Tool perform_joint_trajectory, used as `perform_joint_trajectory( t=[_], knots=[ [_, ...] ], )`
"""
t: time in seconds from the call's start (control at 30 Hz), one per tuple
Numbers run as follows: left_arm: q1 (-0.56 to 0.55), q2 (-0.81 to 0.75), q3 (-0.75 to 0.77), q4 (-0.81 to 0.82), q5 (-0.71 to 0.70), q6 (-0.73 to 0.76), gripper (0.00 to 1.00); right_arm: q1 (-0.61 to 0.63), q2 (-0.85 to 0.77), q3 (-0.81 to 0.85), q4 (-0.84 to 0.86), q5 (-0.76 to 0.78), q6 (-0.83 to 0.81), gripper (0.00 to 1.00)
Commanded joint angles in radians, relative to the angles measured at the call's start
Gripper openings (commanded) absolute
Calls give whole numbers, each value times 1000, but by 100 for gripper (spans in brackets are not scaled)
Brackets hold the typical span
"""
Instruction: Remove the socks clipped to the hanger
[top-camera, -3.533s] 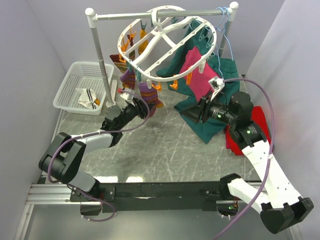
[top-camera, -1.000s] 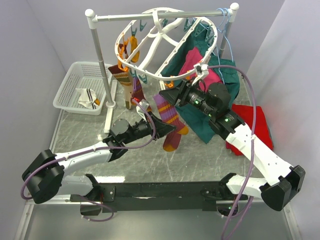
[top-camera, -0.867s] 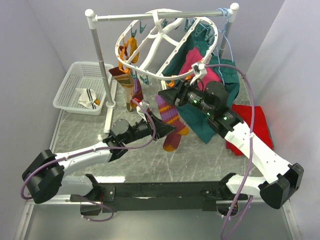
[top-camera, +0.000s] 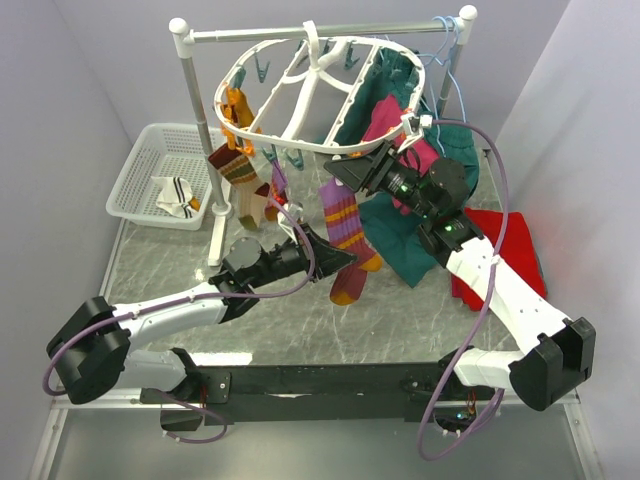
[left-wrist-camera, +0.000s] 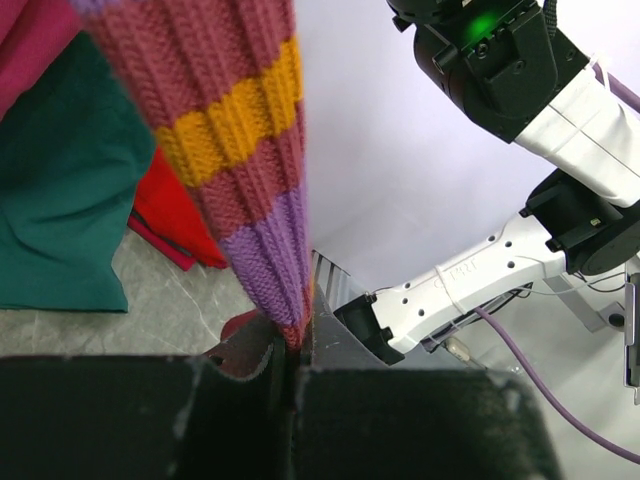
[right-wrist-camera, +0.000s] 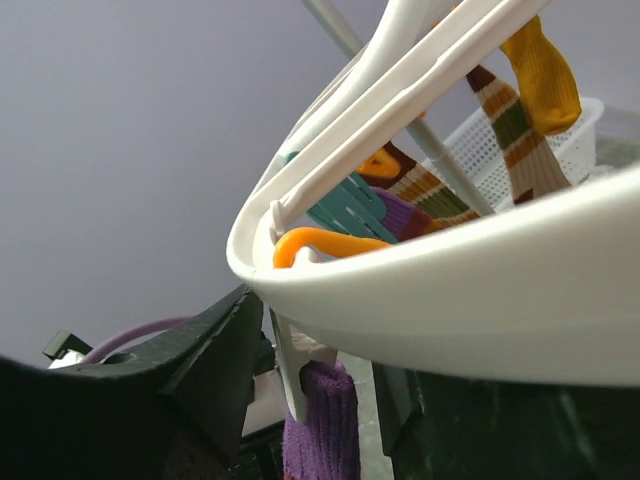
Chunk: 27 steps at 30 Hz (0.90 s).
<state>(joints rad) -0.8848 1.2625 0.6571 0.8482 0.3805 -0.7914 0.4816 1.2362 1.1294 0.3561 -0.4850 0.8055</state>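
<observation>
Grey marble desk (top-camera: 300, 320) supports a pole rack (top-camera: 199, 130) from which the hanger (right-wrist-camera: 480, 300) hangs. Left gripper (left-wrist-camera: 290, 350) is closed on the lower end of a purple-maroon-orange sock (top-camera: 345, 225) clipped to the hanger rim. Right gripper (top-camera: 345, 173), jaws apart, straddles that clip (right-wrist-camera: 286, 375).

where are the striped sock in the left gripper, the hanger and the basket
striped sock (top-camera: 345, 228): top external view, its striped middle
hanger (top-camera: 300, 146): top external view, near rim
basket (top-camera: 128, 172): top external view, left wall
</observation>
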Motion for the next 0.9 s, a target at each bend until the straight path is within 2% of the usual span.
perform_joint_trajectory(
  t=[0.0,0.1,0.3,0.43,0.6,0.7,0.73,0.77,0.83,0.87],
  knots=[
    [-14,11,35,34,37,-11,1,-5,9,1,90,-37,50,52],
    [-16,8,35,29,38,-9,1,-5,11,7,73,-38,40,47],
    [-19,-5,27,12,26,1,1,-6,8,3,53,-33,23,21],
    [-17,-9,15,-1,21,1,1,-9,11,4,29,-29,1,0],
    [-17,-61,-46,-50,-18,12,1,-23,6,7,-6,-30,-32,0],
    [-7,-129,-59,-234,-153,35,1,-28,-1,18,-61,-12,-83,0],
    [3,-149,-56,-373,-245,35,1,-29,-7,23,-78,6,-98,0],
    [16,-190,-47,-438,-279,20,1,-29,-14,24,-112,17,-114,0],
    [91,-268,-45,-593,-327,-6,1,-32,-23,33,-143,37,-163,0],
    [127,-300,-51,-621,-339,-28,1,-35,-23,36,-172,48,-176,0]
  ],
)
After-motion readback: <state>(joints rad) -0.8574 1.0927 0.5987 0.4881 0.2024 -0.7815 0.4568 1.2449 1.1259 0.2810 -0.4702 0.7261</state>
